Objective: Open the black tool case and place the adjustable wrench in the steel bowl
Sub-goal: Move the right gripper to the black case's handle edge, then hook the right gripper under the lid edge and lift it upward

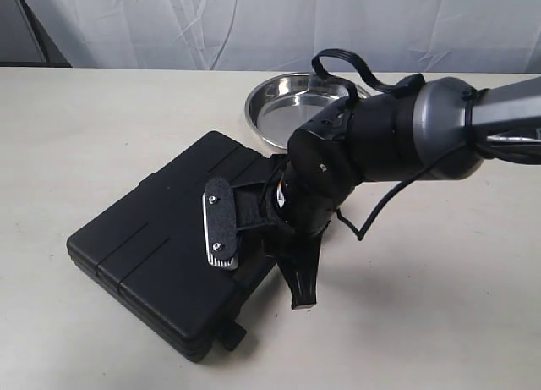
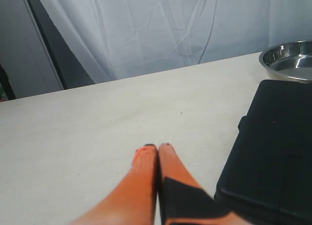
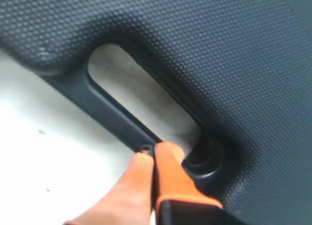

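We tuck our right gripper (image 3: 153, 152), jaws pressed together, at the end of the slot handle (image 3: 105, 105), presumably to pry open the shut black tool case (image 1: 152, 246); our left gripper (image 2: 157, 148) hovers beside it, jaws together.

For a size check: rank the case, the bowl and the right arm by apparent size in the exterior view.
Largest: the case and the right arm fill similar areas; the arm looks nearer the camera, so I leave them unranked.
Smallest: the bowl, partly hidden behind the arm.
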